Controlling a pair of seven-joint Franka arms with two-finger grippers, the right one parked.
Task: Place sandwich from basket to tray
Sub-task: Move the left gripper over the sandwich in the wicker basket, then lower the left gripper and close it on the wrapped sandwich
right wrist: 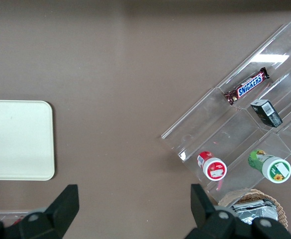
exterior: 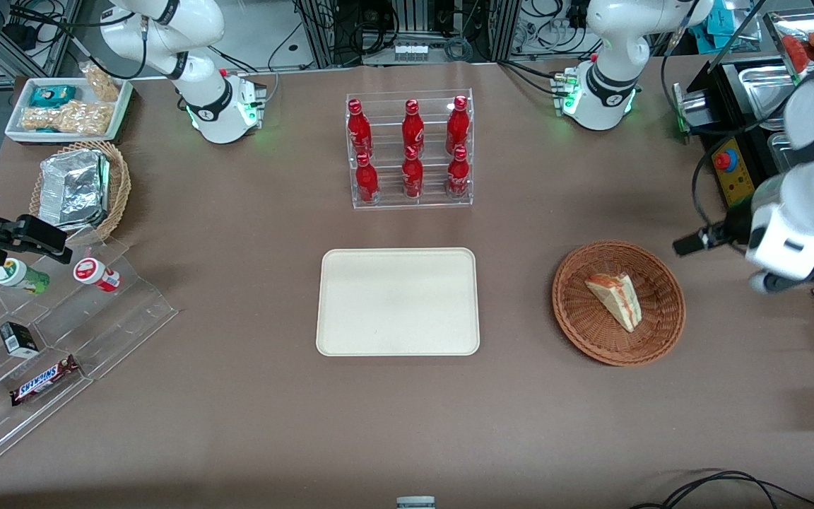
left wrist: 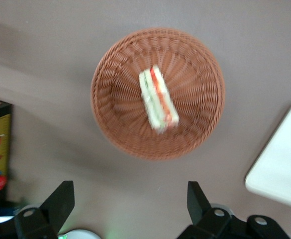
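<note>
My gripper (left wrist: 129, 199) hangs above the brown table (exterior: 237, 396), off to the working arm's end and just clear of the basket (exterior: 665, 332), with its jaws spread wide and nothing between them; both dark fingertips (left wrist: 60, 199) show apart in my wrist camera. Below me the reddish-brown wicker basket holds the sandwich (exterior: 617, 300), a pale wedge with an orange-red stripe lying roughly in the middle of the weave. The cream tray (exterior: 350, 339) sits flat beside the basket, toward the table's centre, with a strip of bare table between them. Farther from the front camera than the tray, a clear rack holds six red bottles (exterior: 411, 150) with white script I cannot read. Toward the parked arm's end, a clear stepped stand (exterior: 131, 311) carries a bar whose wrapper reads SNICKERS (exterior: 44, 380), a small dark box (exterior: 18, 339), and two lying cups, one with a red-and-white lid (exterior: 96, 274), one green (exterior: 20, 276). Near it, a lighter wicker basket holds a foil packet (exterior: 73, 188).
</note>
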